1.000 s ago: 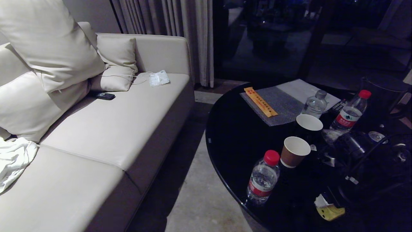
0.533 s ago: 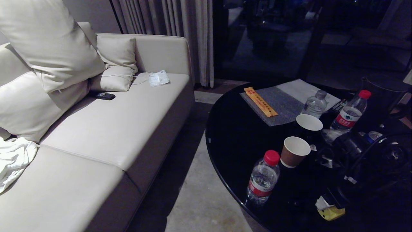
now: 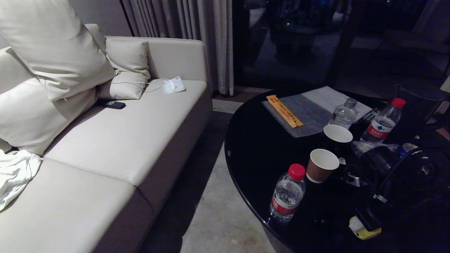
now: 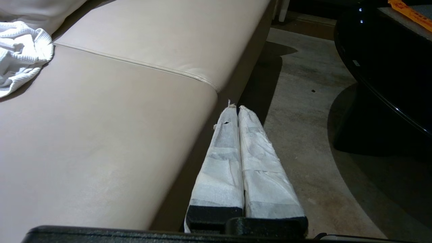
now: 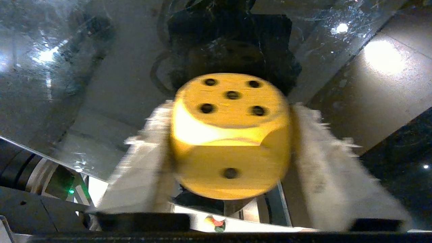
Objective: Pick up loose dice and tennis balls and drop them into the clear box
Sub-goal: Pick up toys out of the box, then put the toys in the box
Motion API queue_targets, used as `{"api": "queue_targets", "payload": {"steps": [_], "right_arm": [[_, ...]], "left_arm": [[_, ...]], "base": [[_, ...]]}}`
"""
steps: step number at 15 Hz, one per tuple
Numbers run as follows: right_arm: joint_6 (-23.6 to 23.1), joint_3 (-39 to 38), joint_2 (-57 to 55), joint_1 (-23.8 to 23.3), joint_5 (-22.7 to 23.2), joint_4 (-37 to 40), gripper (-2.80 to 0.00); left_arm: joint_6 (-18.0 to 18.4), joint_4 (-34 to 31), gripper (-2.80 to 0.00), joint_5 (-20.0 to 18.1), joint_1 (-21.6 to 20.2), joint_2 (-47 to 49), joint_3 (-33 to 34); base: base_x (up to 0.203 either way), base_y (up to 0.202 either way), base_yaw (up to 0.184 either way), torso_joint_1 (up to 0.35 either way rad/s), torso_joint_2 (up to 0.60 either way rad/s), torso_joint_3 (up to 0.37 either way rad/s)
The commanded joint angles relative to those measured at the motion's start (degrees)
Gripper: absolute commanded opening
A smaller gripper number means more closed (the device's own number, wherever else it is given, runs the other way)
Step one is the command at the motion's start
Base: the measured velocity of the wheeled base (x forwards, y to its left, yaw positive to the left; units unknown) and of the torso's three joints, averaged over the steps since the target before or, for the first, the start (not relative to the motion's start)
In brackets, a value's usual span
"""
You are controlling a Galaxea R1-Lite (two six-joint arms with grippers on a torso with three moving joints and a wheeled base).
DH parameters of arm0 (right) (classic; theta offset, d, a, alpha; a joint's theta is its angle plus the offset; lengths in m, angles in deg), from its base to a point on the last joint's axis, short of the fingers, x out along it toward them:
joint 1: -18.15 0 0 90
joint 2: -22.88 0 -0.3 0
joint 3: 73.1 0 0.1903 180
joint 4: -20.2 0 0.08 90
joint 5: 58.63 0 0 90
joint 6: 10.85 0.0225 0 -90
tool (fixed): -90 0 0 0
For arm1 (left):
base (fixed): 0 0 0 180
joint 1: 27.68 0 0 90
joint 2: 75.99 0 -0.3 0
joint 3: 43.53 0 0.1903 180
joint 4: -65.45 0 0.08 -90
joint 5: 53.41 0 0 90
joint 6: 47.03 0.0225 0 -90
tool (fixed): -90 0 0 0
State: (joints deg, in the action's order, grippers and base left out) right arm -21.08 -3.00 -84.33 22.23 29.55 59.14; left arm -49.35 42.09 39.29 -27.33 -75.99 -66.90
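My right end effector (image 5: 233, 148) clamps the yellow die (image 5: 231, 135) near the black surface's (image 3: 260, 147) front edge; left end effector (image 4: 238, 109) closed, empty, over the open floor (image 4: 297, 111).

Glossy black table (image 3: 253, 151); smooth leather-like sofa (image 3: 123, 140); yellow die (image 5: 231, 135) with matt, wood-like grain; paper cups (image 3: 321, 165).

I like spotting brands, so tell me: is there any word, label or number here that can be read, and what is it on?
No text is readable.
Front red-capped bottle: red label, print too small.
Far red-capped bottle: red and white label, characters too blurred.
Orange strip on the grey mat: red characters, unreadable.
Yellow die between the right tool's fingers: pips only, five on one face, one on another.
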Motion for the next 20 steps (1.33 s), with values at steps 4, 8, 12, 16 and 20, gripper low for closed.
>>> {"api": "queue_targets", "payload": {"steps": [4,8,12,16,20], "right_arm": [[0.3,-0.5,5.1,-0.9,0.0,-0.2,-2.80],[2.2,-5.0,20.0,-2.4,-0.1,-0.3,-2.80],[3.4,-17.1,40.4,-4.8,-0.1,-3.7,-2.80],[3.8,-28.1,67.4,-5.5,-0.2,-4.8,-2.80],[5.7,-34.4,90.7,-5.4,-0.2,-0.2,-2.80]], "left_arm": [[-0.1,0.0,-2.80,0.0,0.0,0.1,0.1],[-0.1,0.0,-2.80,0.0,0.0,0.1,0.1],[-0.1,0.0,-2.80,0.0,0.0,0.1,0.1],[-0.1,0.0,-2.80,0.0,0.0,0.1,0.1],[-0.1,0.0,-2.80,0.0,0.0,0.1,0.1]], "base": [[0.000,0.000,0.000,0.000,0.00,0.000],[0.000,0.000,0.000,0.000,0.00,0.000],[0.000,0.000,0.000,0.000,0.00,0.000],[0.000,0.000,0.000,0.000,0.00,0.000],[0.000,0.000,0.000,0.000,0.00,0.000]]}}
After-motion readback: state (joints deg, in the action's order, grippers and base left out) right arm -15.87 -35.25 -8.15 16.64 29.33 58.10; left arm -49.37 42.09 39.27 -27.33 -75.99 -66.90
